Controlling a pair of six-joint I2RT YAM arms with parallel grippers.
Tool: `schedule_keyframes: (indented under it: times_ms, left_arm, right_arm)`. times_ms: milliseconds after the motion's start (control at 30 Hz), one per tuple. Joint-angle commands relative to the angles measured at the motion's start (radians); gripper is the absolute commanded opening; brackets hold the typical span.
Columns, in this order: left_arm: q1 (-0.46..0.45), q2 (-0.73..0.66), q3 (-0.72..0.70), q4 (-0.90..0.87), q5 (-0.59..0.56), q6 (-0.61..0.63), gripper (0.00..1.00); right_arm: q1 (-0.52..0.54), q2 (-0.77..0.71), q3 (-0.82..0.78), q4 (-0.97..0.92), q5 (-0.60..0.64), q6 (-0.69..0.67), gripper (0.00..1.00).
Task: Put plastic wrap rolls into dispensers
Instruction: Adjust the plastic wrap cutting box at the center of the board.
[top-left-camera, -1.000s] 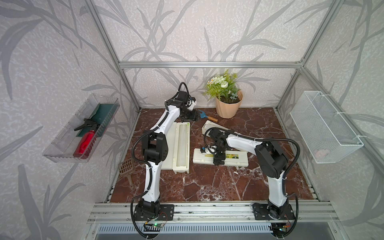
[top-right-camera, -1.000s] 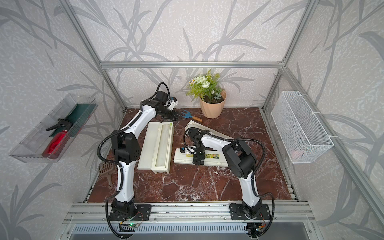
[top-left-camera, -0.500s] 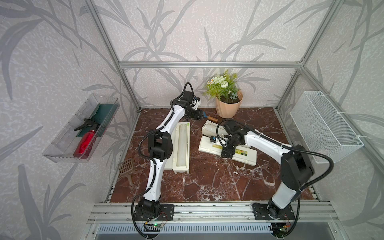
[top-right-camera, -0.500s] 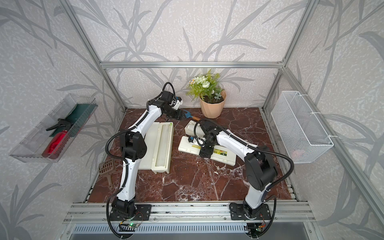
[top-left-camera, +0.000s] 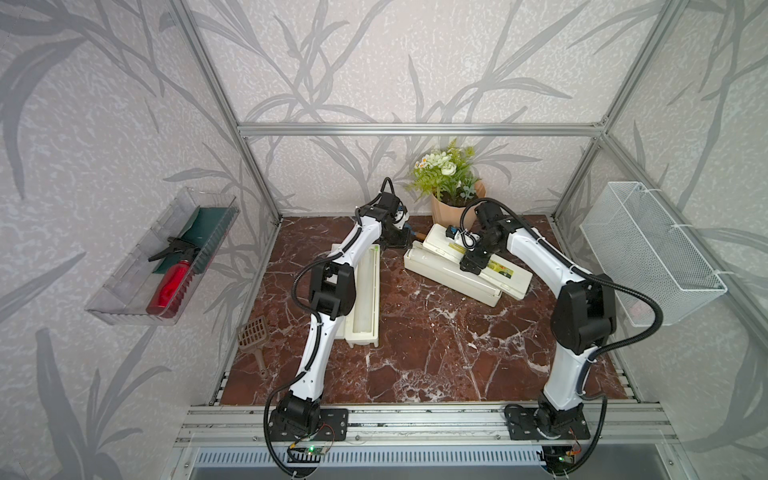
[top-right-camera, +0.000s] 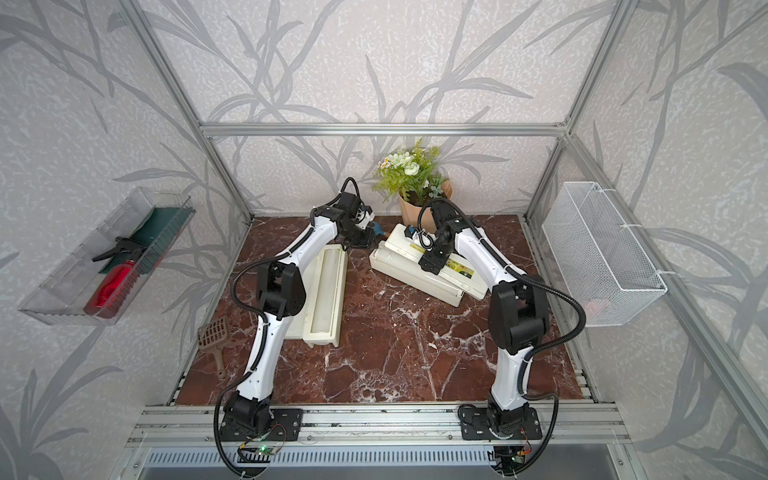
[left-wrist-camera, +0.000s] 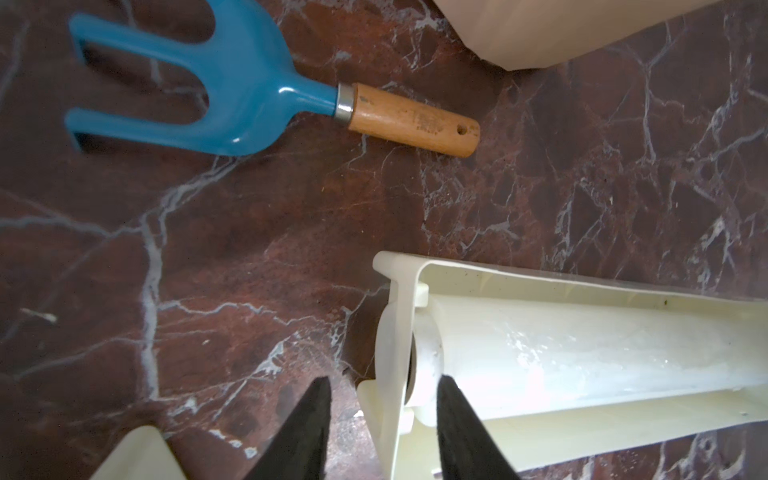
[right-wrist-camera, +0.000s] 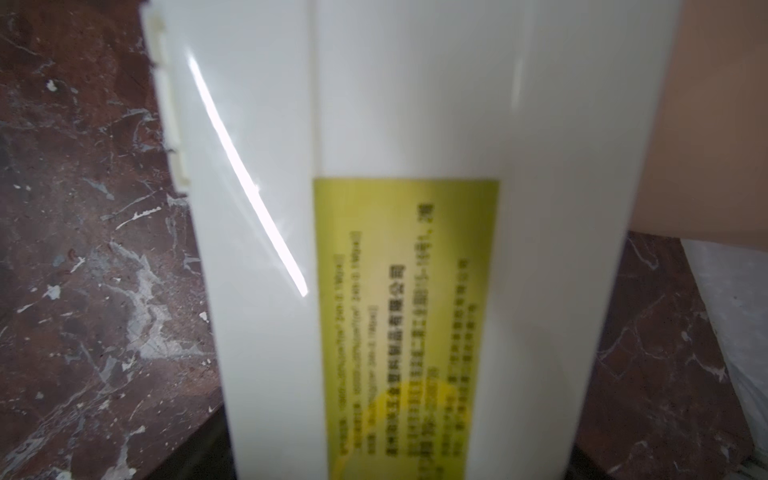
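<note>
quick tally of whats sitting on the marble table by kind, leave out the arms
dispensers: 2
plastic wrap roll in plain sight, lying in an open dispenser: 1
potted plant: 1
blue garden fork: 1
brown scoop: 1
total: 6

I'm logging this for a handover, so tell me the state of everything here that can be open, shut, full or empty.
Dispenser by left arm: lid open, contents unclear.
Dispenser by right arm: lid open, roll seated inside.
Left gripper: fingers apart, astride that dispenser's end wall.
Right gripper: closed across that dispenser's lid.
</note>
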Motion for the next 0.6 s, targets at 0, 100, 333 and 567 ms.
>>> schedule_keyframes:
  times_ms: [0, 100, 333, 567]
  left_arm:
    - [-0.006, 0.026, 0.020, -0.004, 0.009, -0.041, 0.34]
    - [-0.014, 0.013, -0.020, -0.004, 0.018, -0.035, 0.30]
    - [-0.030, -0.049, -0.161, -0.008, 0.063, -0.035, 0.18]
    - [-0.051, -0.177, -0.357, 0.074, 0.090, -0.052, 0.16]
  right_arm:
    - [0.001, 0.061, 0.086, -0.084, -0.022, -0.012, 0.66]
    - [0.000, 0.104, 0.131, -0.108, -0.048, -0.027, 0.66]
    - [-0.023, 0.123, 0.146, -0.110, -0.138, -0.044, 0.66]
    - [-0.030, 0.132, 0.132, -0.098, -0.222, -0.095, 0.66]
